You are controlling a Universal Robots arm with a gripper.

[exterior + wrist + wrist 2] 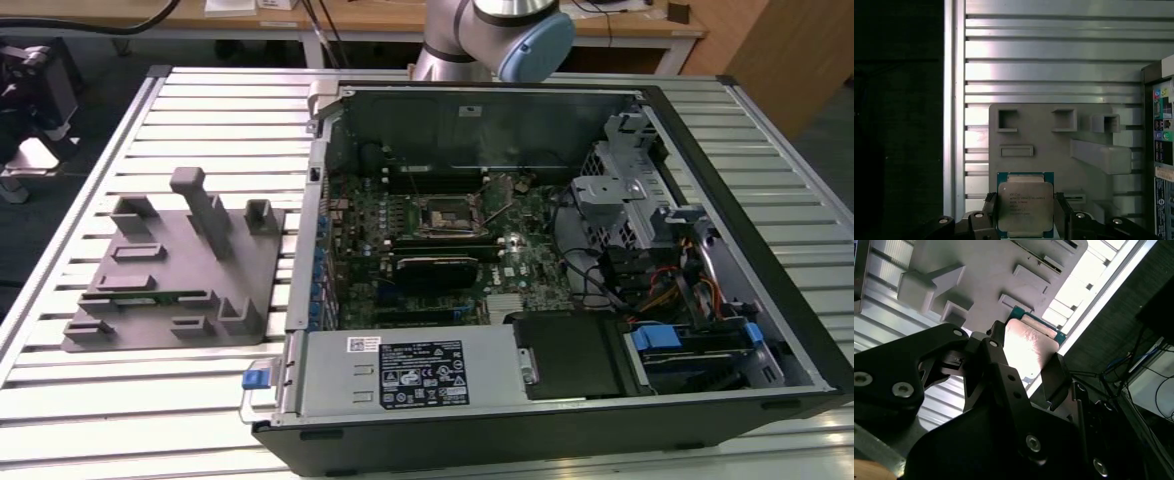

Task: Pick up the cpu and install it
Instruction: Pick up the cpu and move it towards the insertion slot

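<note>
Bkgd: slatted table [1054, 50] & grey tray [1044, 140] — pincer [1025, 215] clamps cpu [1025, 200].

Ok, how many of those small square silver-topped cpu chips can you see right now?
1. The small square silver-topped cpu sits clamped in the black gripper, above the large grey plastic tray, in both wrist views. Another could lie hidden inside the open black computer case.

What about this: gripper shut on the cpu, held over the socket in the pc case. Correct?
Wrong place. The gripper is shut on the cpu, but over the grey tray, not the socket; the first wrist view shows the tray behind the chip.
</note>
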